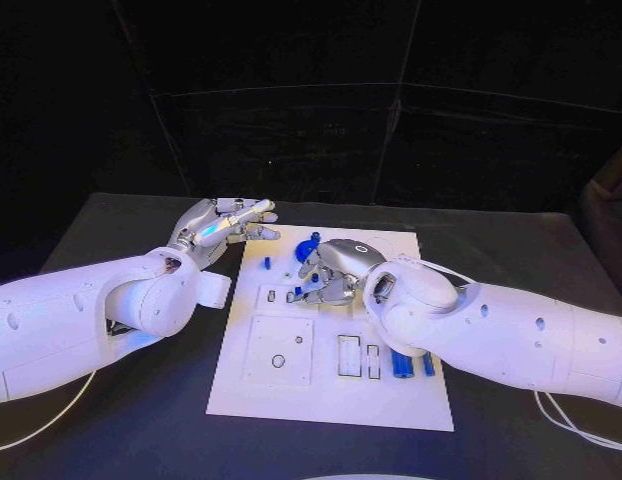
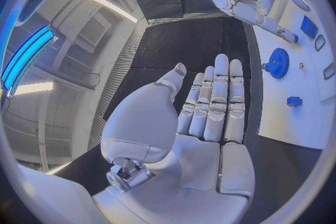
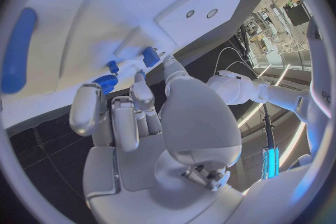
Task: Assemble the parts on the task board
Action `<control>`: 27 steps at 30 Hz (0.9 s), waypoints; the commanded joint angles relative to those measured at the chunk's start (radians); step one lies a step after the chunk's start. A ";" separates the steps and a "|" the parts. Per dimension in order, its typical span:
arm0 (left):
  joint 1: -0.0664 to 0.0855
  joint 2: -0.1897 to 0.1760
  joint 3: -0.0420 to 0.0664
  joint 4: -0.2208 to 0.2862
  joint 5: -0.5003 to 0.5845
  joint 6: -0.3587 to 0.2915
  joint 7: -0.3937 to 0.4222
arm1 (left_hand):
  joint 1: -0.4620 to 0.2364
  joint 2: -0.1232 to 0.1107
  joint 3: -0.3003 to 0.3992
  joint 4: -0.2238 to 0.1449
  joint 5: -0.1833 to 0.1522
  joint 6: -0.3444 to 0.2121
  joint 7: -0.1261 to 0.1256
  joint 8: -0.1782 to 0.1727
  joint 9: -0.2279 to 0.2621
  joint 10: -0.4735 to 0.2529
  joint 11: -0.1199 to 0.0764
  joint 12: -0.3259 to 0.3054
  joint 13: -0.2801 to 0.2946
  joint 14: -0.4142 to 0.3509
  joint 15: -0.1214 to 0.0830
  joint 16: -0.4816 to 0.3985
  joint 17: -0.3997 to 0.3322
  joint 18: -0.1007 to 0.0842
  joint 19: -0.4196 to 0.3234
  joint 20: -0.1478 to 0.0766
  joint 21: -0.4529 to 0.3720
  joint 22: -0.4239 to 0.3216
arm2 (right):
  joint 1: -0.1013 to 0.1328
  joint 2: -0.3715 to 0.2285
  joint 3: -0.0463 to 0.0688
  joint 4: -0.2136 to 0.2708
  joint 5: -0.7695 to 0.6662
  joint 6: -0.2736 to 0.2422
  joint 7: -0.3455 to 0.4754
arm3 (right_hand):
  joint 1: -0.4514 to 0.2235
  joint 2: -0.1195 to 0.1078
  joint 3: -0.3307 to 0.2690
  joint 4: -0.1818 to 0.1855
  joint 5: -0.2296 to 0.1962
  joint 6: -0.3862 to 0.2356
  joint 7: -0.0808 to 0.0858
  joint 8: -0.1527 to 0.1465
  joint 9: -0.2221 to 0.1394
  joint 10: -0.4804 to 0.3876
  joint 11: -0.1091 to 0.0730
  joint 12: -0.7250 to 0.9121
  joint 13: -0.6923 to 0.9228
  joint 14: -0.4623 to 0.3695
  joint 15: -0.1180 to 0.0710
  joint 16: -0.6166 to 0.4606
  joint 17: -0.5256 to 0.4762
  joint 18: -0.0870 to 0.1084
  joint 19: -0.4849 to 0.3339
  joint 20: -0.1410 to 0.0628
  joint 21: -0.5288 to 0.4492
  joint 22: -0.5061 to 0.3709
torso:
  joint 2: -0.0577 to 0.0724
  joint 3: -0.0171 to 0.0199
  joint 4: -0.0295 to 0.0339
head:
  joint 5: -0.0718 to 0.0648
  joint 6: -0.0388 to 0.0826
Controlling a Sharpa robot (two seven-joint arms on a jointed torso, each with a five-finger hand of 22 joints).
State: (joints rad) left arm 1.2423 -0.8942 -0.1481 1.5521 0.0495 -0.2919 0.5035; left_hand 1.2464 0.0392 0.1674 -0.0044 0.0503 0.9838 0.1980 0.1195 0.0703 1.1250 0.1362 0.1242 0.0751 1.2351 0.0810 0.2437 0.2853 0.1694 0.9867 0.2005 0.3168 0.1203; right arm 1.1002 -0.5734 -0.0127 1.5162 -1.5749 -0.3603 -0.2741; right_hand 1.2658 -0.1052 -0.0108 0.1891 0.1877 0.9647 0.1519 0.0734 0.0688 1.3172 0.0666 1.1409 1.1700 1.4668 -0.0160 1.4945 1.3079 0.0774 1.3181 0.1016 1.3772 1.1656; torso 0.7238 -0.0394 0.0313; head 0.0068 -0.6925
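The task board lies in the middle of the black tabletop, long side running from 12 to 6 o'clock. The left hand hovers off the board's 11 o'clock corner, over bare tabletop; the left wrist view shows its palm flat, fingers straight and together, released, holding nothing.

The right hand sits over the board's upper middle, fingers curled down among the small blue parts. In the right wrist view its fingertips lie just beside a blue block; whether it actually grips the block I cannot tell.

A large blue gear stands on the board at 12 o'clock from the right hand, close against its fingers. A small blue block lies at 9 o'clock from that hand. Two blue bars lie at the board's 4 o'clock side, partly under the right forearm, beside a row of rectangular slots. A raised square plate takes the board's lower left.
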 commanded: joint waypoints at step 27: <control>0.152 0.138 -0.016 -0.141 -0.899 0.447 -0.966 | -0.251 -0.003 -0.197 0.207 -0.002 0.082 -0.123 0.231 0.132 0.170 -0.142 0.867 0.795 0.336 -0.151 1.327 1.285 -0.110 0.526 -0.169 1.023 1.083 | 0.126 -0.354 0.001 0.103 0.808 -0.075 0.519 | 0.190 0.112 -0.107 -0.016 -0.026 -0.015 -0.003 0.052 0.005 -0.235 -0.005 -0.384 -0.404 -0.038 0.003 -0.432 -0.355 0.102 -0.298 -0.003 -0.420 -0.579 | -0.051 0.0325 -0.0214 | 0.030 -0.009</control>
State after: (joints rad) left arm 1.3914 -0.7652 -0.1631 1.4206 -0.7378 0.0868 -0.3481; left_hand 1.0111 0.0406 -0.0096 0.1839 0.0491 1.0649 0.0796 0.3370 0.1929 1.2879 0.0011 0.9520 0.8302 1.4674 -0.0638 1.5676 1.3081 0.0685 1.4676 0.0389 1.3250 1.1841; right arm 1.2231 -0.9288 -0.0121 1.6213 -0.8225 -0.4145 0.1902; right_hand 1.4463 0.0042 -0.1114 0.1711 0.1568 0.9481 0.1528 0.1218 0.0749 1.0776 0.0635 0.7606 0.7667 1.4237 -0.0129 1.0685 0.9500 0.1635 1.0168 0.0995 0.9629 0.5857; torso 0.6784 -0.0114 0.0107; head 0.0354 -0.6985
